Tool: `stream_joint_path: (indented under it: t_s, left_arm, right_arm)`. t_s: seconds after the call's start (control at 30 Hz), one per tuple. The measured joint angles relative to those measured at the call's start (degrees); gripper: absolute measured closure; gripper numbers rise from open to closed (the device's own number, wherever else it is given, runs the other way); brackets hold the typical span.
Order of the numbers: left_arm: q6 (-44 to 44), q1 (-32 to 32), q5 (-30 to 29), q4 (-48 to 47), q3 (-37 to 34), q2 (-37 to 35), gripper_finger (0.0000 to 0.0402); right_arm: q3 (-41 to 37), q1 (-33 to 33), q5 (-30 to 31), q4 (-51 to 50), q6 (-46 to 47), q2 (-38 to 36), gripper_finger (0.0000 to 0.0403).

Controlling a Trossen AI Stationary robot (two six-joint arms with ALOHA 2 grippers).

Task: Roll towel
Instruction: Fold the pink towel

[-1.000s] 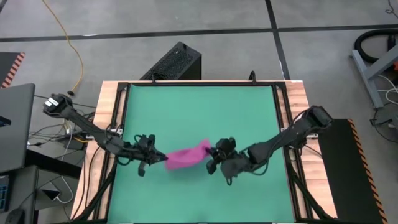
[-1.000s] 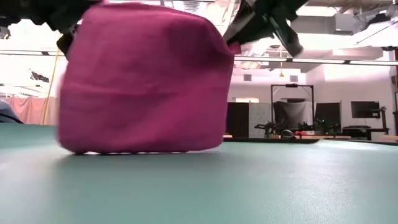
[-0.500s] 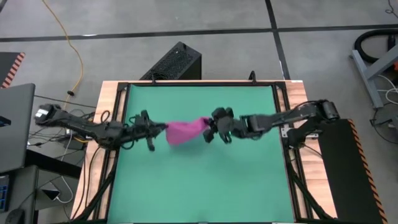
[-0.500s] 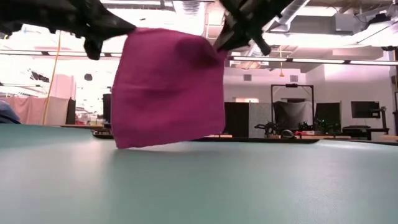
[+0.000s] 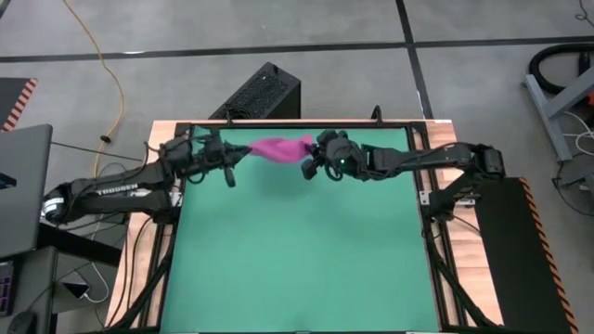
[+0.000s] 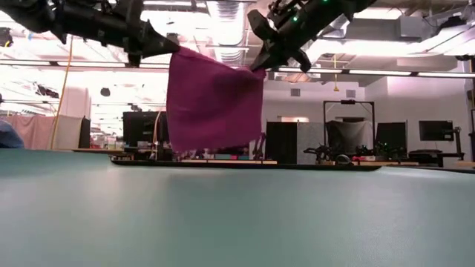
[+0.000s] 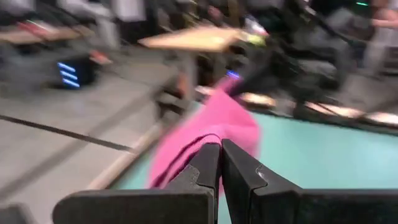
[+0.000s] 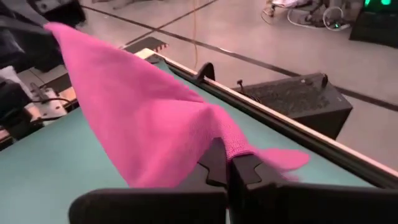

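Observation:
The magenta towel (image 5: 278, 147) hangs spread between my two grippers over the far part of the green mat (image 5: 297, 250). In the low view the towel (image 6: 215, 100) shows as a sheet hanging down, with its lower edge (image 6: 211, 150) apparently clear of the mat. My left gripper (image 5: 238, 154) is shut on the towel's left top corner. My right gripper (image 5: 310, 160) is shut on its right top corner. Both also show in the low view, the left gripper (image 6: 172, 50) and the right gripper (image 6: 260, 65). My left gripper pinches the towel's upper corner (image 7: 213, 134) between its two fingers, coming level from the table's left side. The cloth hangs below and away from the fingers. My right gripper pinches the opposite upper corner (image 8: 231, 147) between its two fingers, slanting slightly down from the table's right side. A short tip of cloth (image 8: 287, 158) sticks out past the fingers. The top edge sags a little between the two holds.
A black box (image 5: 263, 93) stands on the floor just beyond the table's far edge. The mat is bounded by a black rail and wooden border (image 5: 162, 176). A laptop (image 5: 23, 186) and cables lie off the left side. Free mat lies toward the near edge.
Both grippers have carried the towel from the table's middle toward its far edge and upward, staying shut. The towel's lower edge, which was at the mat, now hangs clear, and the sheet stays spread between the two corners.

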Motion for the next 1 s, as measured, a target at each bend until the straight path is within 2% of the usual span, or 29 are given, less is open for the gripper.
stream_joint_path:
  t_s: [0.1, 0.2, 0.27, 0.4, 0.6, 0.8, 1.0]
  left_arm:
    - [-1.5, -1.0, 5.5, -4.5, -0.8, 0.9, 0.0401]
    - [-2.7, -3.4, 4.5, -9.7, -3.6, 1.5, 0.0401]
    - [-4.6, -5.5, 2.7, -10.0, -6.9, 1.7, 0.0401]
    - [-12.4, -10.0, 2.0, -5.2, -14.1, 1.7, 0.0401]
    - [-23.8, -18.5, 0.9, 8.7, -22.5, 1.7, 0.0401]
    - [-28.8, -26.3, -3.9, 12.1, -23.4, 1.7, 0.0401]
    - [-29.0, -31.1, -8.4, 12.2, -23.5, 1.7, 0.0401]
  right_arm:
    - [0.0, 2.1, -0.1, -1.6, 0.1, 0.0, 0.0396]
    - [-0.2, 4.7, -0.2, -4.9, 4.0, 0.5, 0.0395]
    - [-1.3, 6.8, -0.2, -8.0, 7.9, 0.5, 0.0391]
    - [-5.7, 11.6, -1.0, -9.4, 15.5, 0.6, 0.0377]
    - [-8.5, 19.5, -2.6, -9.0, 18.4, 0.6, 0.034]
    - [-8.4, 26.0, 3.4, -9.2, 14.2, -0.1, 0.0304]
    - [-8.5, 30.0, 5.2, -15.0, 16.6, 0.5, 0.0297]
